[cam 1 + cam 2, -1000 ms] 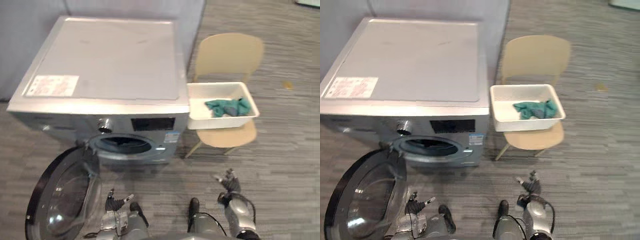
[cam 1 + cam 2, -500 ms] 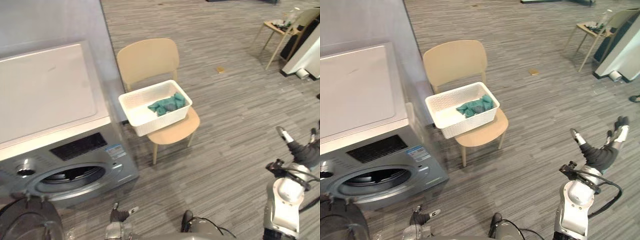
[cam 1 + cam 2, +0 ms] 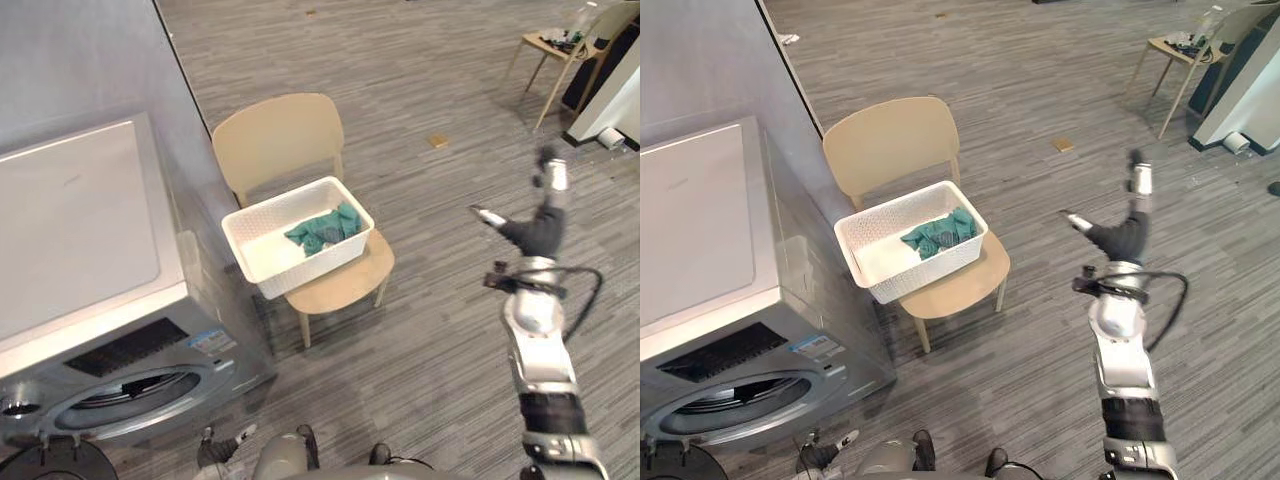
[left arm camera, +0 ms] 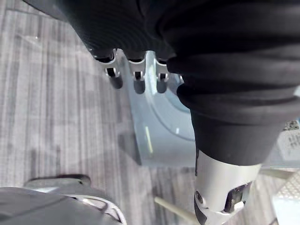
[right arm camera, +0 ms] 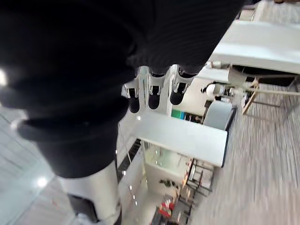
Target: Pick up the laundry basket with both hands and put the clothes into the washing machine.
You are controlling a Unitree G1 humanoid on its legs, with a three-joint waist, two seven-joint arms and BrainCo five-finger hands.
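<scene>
The robot's head has turned, so the whole picture has slid. The washing machine (image 3: 70,250) that was in the middle a second ago now sits at 9 o'clock. Its round hole (image 3: 120,395) at the front is not covered, so it is ready for clothes.

Down at 6 o'clock the left hand (image 3: 222,447) hangs low over the floor (image 3: 420,330), much as it did before. Its fingers (image 4: 115,79) are apart and loose, and they hold nothing.

The white basket (image 3: 310,268) is now near the middle of the picture. It sits on the seat of the tan chair (image 3: 275,140), just beside the washing machine. The green clothes (image 3: 322,228) lie in the basket, at its 2 o'clock corner. The basket and the chair have not moved; only the looking has.

The big change is at 3 o'clock. The right hand (image 3: 535,228) was low by the floor a second ago, and now it is lifted high in the air, well apart from the basket. Its fingers (image 5: 150,91) are straight and spread, and it holds nothing.

So I think the robot has turned to face the basket and is getting its arms ready. No hand touches the basket yet, so the picking up is not yet begun. Both hands need to go to the basket's two sides.
</scene>
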